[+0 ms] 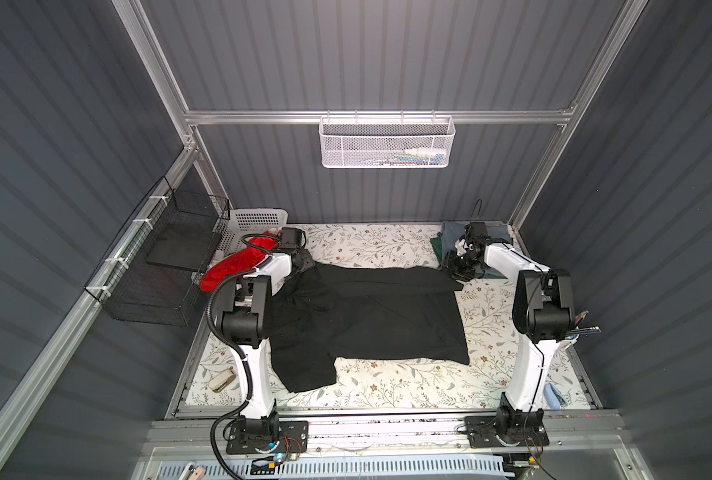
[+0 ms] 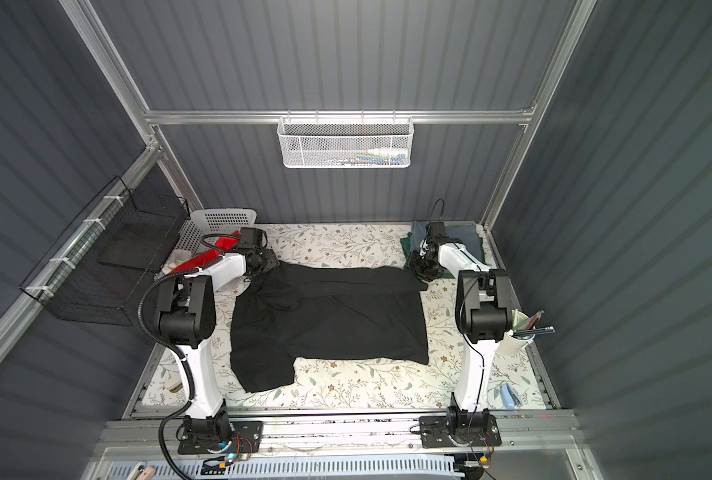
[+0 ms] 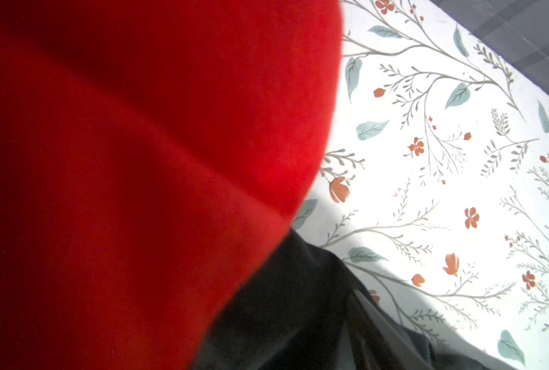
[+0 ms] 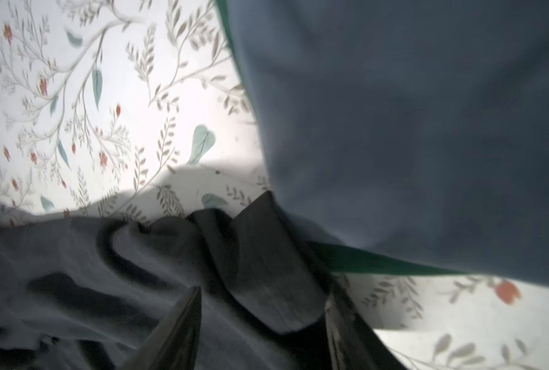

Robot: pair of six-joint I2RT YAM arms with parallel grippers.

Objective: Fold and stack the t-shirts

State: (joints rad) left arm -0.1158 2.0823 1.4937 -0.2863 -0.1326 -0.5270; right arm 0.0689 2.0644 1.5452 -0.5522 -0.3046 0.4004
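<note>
Four shirts are in play, and nearest the arm bases the large black t-shirt [image 1: 366, 316] lies spread over the middle of the floral-printed table [image 1: 387, 386], one sleeve drooping toward the near edge and soft diagonal creases running across its body. It is matte, limp knit cloth, light but wide, so I judge it will sag and bunch wherever it is unsupported. The two far corners, taken together, look like the sensible hold. At the far left corner sits the left gripper [image 1: 304, 259]. Its wrist view is mostly filled with red cloth, with only dark folds below, but it is parted, not clamped. At the far right corner the right gripper [image 1: 460, 270] has its fingers [image 4: 177, 326] standing apart with a rumpled band of black fabric between them, straddling it rather than plainly pinching. Beyond the left gripper the bright red t-shirt [image 1: 237, 262] spills in a loose, fuzzy heap from the white perforated basket [image 1: 254, 218]. In the far right corner the slate blue-grey t-shirt [image 4: 411, 128] rests folded on the dark green t-shirt [image 4: 379, 261], whose edge peeks out beneath it, just beside the black shirt's corner
</note>
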